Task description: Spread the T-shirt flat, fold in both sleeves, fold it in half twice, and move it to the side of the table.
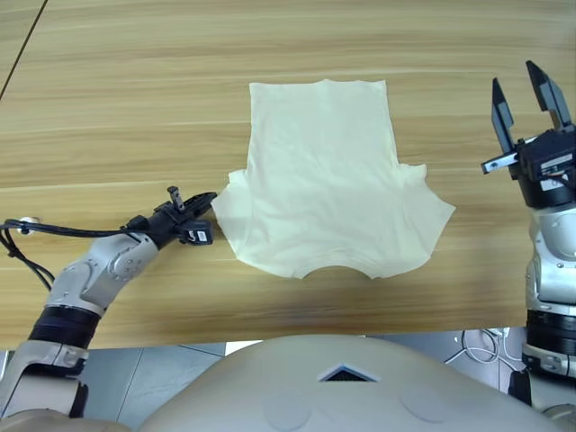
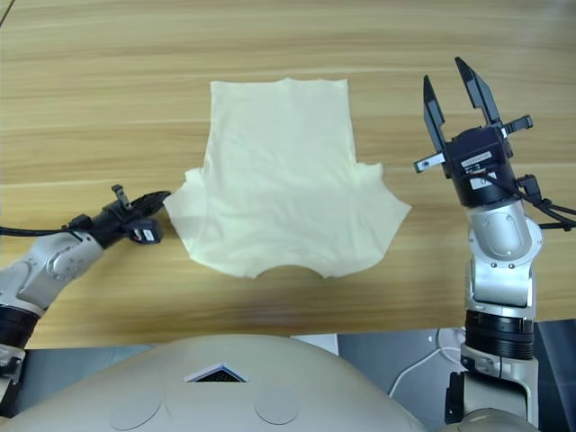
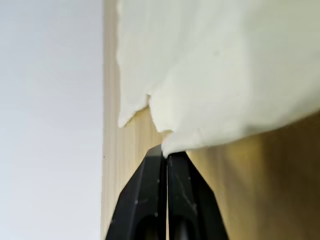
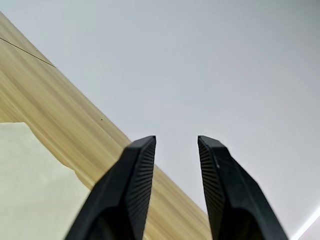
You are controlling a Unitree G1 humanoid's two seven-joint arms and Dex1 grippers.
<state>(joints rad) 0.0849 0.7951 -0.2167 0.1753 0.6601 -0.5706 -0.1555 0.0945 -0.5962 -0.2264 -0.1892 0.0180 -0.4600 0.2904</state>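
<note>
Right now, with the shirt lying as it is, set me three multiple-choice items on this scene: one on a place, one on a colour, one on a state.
1. Where is the right gripper relative to the T-shirt?
A) over its middle
B) to its right, clear of it
C) on its left side

2. What colour is the T-shirt?
A) pale yellow
B) dark blue
C) red

3. How does the left gripper stand?
A) wide open
B) shut at the edge of the left sleeve
C) shut on a cup

Answers:
1 B: the head views show it raised beside the cloth's right side, fingers apart.
2 A: the cloth is cream-yellow against the wooden table.
3 B: the left wrist view shows its fingers pressed together at the sleeve's tip.
</note>
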